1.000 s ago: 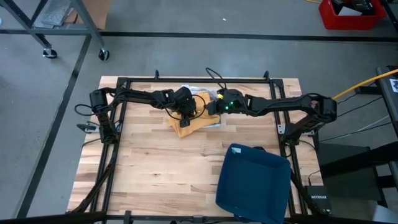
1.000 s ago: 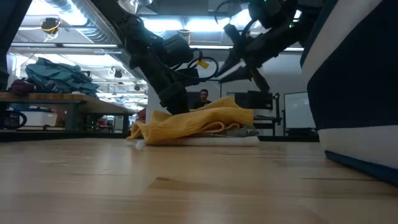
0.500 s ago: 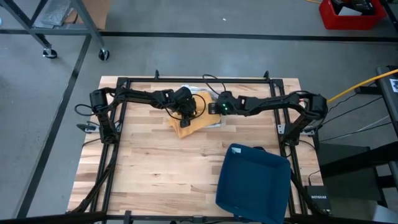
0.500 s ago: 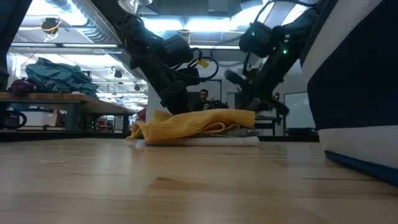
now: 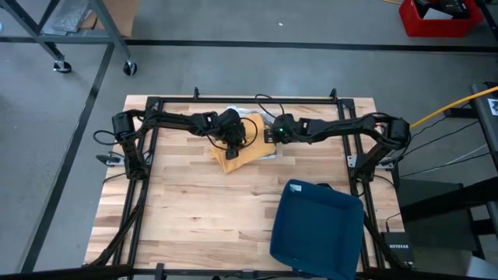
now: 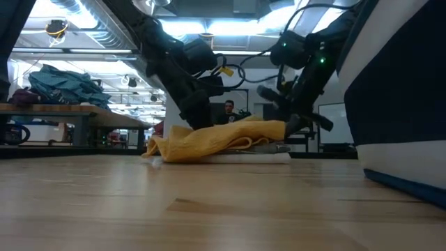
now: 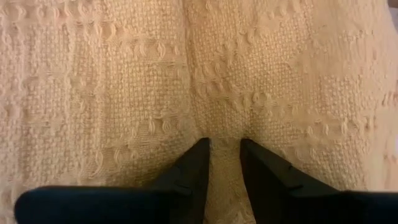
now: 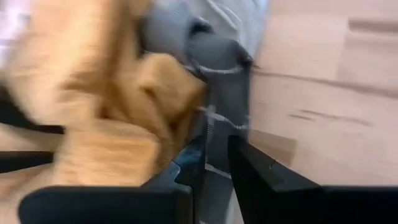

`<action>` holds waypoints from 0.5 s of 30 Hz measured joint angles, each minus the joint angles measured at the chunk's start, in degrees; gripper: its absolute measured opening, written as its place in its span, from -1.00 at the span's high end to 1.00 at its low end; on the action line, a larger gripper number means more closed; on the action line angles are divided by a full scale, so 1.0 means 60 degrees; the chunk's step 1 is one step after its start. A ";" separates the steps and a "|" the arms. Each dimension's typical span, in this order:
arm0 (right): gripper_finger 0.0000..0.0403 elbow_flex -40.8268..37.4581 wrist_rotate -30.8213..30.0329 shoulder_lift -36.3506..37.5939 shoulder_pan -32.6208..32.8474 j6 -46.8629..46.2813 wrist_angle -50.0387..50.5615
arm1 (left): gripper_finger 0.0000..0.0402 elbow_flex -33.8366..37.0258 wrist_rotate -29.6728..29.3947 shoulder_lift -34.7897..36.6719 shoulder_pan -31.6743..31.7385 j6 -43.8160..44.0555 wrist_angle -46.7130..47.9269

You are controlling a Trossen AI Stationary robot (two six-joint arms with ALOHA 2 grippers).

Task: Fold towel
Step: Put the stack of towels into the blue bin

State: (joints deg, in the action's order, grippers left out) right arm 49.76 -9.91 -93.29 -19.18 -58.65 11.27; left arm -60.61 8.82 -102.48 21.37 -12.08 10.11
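A crumpled yellow towel [image 5: 237, 155] [image 6: 209, 143] lies at the table's far middle, on top of a grey-white cloth [image 5: 270, 153] [image 6: 258, 157]. My left gripper [image 5: 231, 144] [image 7: 222, 146] slants down onto the towel's middle and is shut on it. My right gripper [image 5: 267, 138] [image 6: 291, 125] is low at the towel's right end. Its fingers are close together, with grey cloth [image 8: 217, 81] in the gap and a yellow corner [image 8: 168, 81] beside them. My left gripper pinches a raised ridge of the yellow towel [image 7: 224, 134] between its two fingers, slanting down from the table's left. The towel stays on the pile, puckered toward the fingertips [image 7: 198, 155]. My right gripper has a strip of the grey cloth [image 8: 216, 134] running into the gap between its fingers [image 8: 249, 165], slanting down from the table's right. The view is blurred, so how many layers it has cannot be told.
A large dark blue tub [image 5: 315, 229] [image 6: 404, 90] stands at the table's near right. Bare wood [image 5: 187, 210] stretches over the near left. Black frame rails [image 5: 148, 155] run along the table's left, right and far sides.
My right gripper has come down to the towel's right end and tipped more steeply downward. The towel's right end, which stood up in a peak, has sunk lower and flatter.
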 joint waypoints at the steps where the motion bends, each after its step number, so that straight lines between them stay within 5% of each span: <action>1: 0.63 -0.0003 -0.0003 0.0098 0.0000 0.0179 -0.0055 | 0.57 -0.0051 -0.0004 0.0038 0.0005 0.0116 0.0066; 15: 0.62 0.0015 0.1213 0.2025 0.0004 0.0918 -0.0086 | 0.57 -0.0756 -0.0681 0.2660 0.0477 0.1232 0.1275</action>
State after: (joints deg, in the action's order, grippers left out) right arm 49.84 -2.63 -81.14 -19.16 -53.14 10.75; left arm -65.14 4.73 -86.52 24.23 -4.68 17.75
